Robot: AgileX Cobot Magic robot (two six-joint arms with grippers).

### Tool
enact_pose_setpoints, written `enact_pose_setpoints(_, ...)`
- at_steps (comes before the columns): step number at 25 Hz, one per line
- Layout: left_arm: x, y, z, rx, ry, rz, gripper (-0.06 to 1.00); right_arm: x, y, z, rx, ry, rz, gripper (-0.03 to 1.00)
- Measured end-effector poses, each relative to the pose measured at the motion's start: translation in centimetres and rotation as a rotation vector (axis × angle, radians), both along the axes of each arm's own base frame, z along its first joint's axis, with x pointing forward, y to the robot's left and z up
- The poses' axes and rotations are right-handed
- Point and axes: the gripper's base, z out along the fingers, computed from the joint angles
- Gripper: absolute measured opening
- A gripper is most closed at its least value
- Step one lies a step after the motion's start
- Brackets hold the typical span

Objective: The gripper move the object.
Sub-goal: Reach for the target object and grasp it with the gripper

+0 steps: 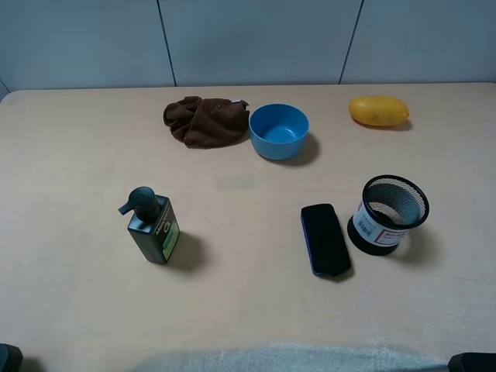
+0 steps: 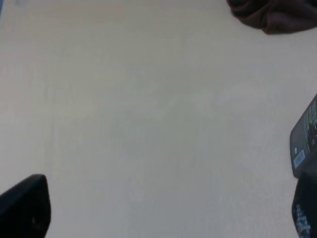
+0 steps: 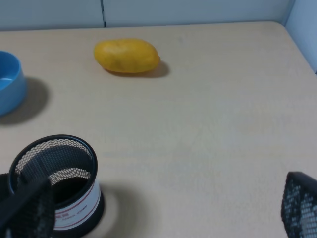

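The black wire-mesh pen cup (image 1: 387, 215) stands upright on the table, right of centre, with a white-and-red label around its lower part. In the right wrist view the cup (image 3: 72, 201) is ahead of my right gripper (image 3: 163, 215), off toward one finger (image 3: 27, 213) that overlaps it in the picture. That gripper is open, empty and well short of the cup. My left gripper (image 2: 163, 210) is open and empty over bare table. In the high view only dark bits of the left arm (image 1: 8, 358) and right arm (image 1: 471, 362) show at the bottom corners.
A flat black case (image 1: 325, 239) lies just left of the cup. A dark green pump bottle (image 1: 153, 227) stands at the left. A brown cloth (image 1: 205, 120), a blue bowl (image 1: 279, 130) and a yellow fruit (image 1: 378, 111) lie along the back.
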Motion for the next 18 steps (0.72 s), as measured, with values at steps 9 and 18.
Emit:
enact_pose_setpoints(9, 0.0, 0.0, 0.0, 0.0, 0.0, 0.0, 0.99, 0.0, 0.0, 0.0, 0.0, 0.0, 0.0, 0.69)
enact_pose_setpoints(18, 0.0, 0.0, 0.0, 0.0, 0.0, 0.0, 0.99, 0.0, 0.0, 0.01, 0.0, -0.001, 0.0, 0.69)
